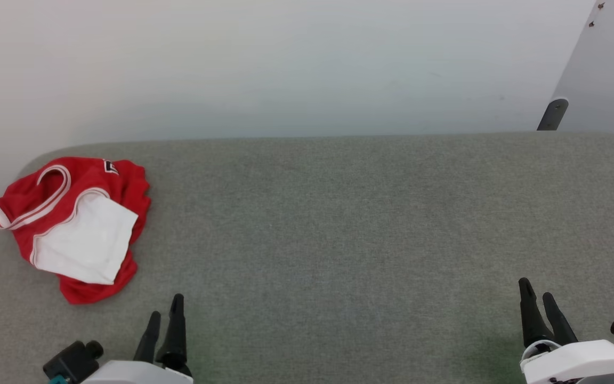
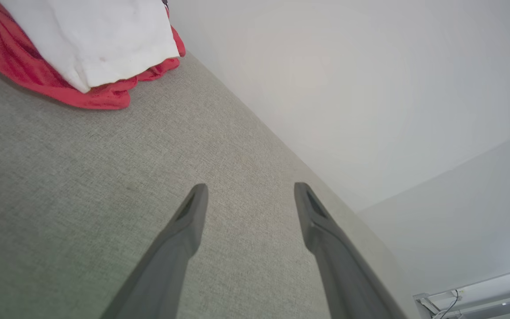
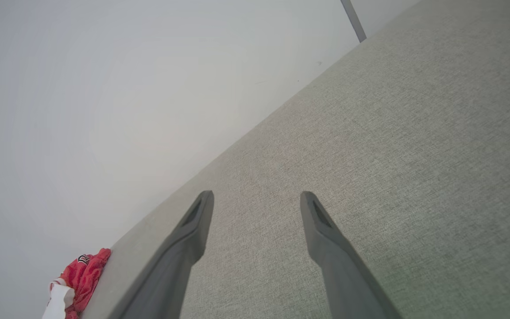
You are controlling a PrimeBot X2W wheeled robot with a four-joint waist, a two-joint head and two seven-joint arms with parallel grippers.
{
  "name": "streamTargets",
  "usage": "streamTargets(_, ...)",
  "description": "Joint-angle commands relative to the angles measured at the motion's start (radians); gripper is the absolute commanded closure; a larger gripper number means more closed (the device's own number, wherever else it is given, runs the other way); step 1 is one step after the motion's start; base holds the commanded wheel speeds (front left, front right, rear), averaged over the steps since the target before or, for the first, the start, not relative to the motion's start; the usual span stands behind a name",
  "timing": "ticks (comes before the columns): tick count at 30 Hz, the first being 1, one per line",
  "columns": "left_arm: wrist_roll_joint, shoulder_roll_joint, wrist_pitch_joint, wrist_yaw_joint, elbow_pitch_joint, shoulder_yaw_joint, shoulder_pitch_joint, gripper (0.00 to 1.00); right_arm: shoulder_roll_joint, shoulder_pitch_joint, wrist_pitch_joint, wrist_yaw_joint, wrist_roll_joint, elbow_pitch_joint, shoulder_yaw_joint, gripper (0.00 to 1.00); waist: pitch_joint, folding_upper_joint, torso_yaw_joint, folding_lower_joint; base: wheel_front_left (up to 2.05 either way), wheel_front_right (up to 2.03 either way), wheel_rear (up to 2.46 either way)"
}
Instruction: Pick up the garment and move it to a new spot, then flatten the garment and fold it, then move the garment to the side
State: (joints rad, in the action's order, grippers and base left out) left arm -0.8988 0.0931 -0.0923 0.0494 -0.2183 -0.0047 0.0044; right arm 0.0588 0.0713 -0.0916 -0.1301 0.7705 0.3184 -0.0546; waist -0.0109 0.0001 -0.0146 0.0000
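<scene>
Crumpled red garment (image 1: 72,224) being shown at nine o'clock on grey table (image 1: 339,224), left pincer (image 1: 166,306) at seven and right pincer (image 1: 535,288) at four being held wide apart.

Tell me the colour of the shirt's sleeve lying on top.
White, on a red shirt with red-and-white striped trim; the head view shows it best.
</scene>
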Motion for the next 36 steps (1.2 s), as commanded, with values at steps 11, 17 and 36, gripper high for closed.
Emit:
streamTargets(11, 0.190, 0.015, -0.041, -0.011, 0.037, 0.004, 0.006, 0.00, -0.005, 0.031, -0.042, -0.001, -0.205, -0.008, -0.008, 0.00, 0.000, -0.0001, -0.004, 0.0000, 0.00, 0.00, 0.00)
streamTargets(17, 0.269, 0.017, -0.057, -0.011, 0.056, 0.013, 0.012, 0.00, -0.006, 0.035, -0.058, -0.001, -0.276, -0.010, -0.008, 0.00, -0.001, -0.0001, -0.006, 0.0000, 0.00, 0.00, 0.00)
streamTargets(36, 0.485, 0.012, -0.101, 0.004, 0.115, 0.029, 0.037, 0.00, -0.007, 0.039, -0.101, -0.001, -0.443, -0.016, 0.007, 0.00, -0.009, -0.0001, -0.008, 0.0000, 0.00, 0.00, 0.00)
